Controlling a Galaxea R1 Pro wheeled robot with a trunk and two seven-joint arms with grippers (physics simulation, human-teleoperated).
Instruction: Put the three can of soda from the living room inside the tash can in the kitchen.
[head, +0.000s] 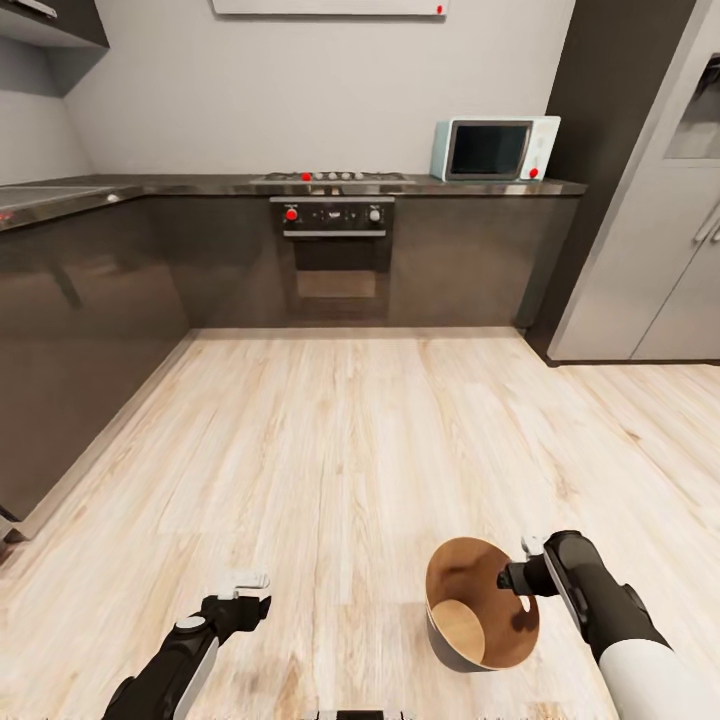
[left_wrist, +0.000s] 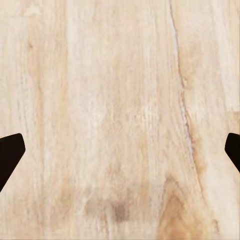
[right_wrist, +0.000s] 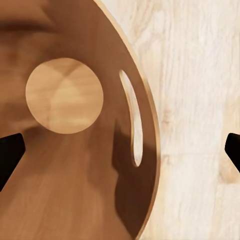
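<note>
Well, room: kitchen, with dark grey cabinets (head: 90, 330) along the left and back walls under a dark counter (head: 450, 186).
Back wall: built-in oven (head: 334, 255) with one red knob and one silver, a hob (head: 332, 177) above it, a small microwave (head: 495, 148) on the counter to the right.
Right side: tall steel fridge (head: 650, 260), two doors, partly cut off by the edge of the head view.
Floor (head: 330, 450): pale wood planks, grain running away from the robot (a long knot streak shows in the left wrist view).
Bin (head: 480, 605): stands on the floor near the robot, right of centre; dark outside, tan wood inside, with a slot handle cut in its wall. Its round bottom looks bare, though the near wall hides part of it.
Right gripper (head: 512, 580): over the bin's right rim, jaws apart, nothing between them.
Left gripper (head: 245, 598): above bare floor, well apart from the bin, jaws spread wide, holding nothing.
</note>
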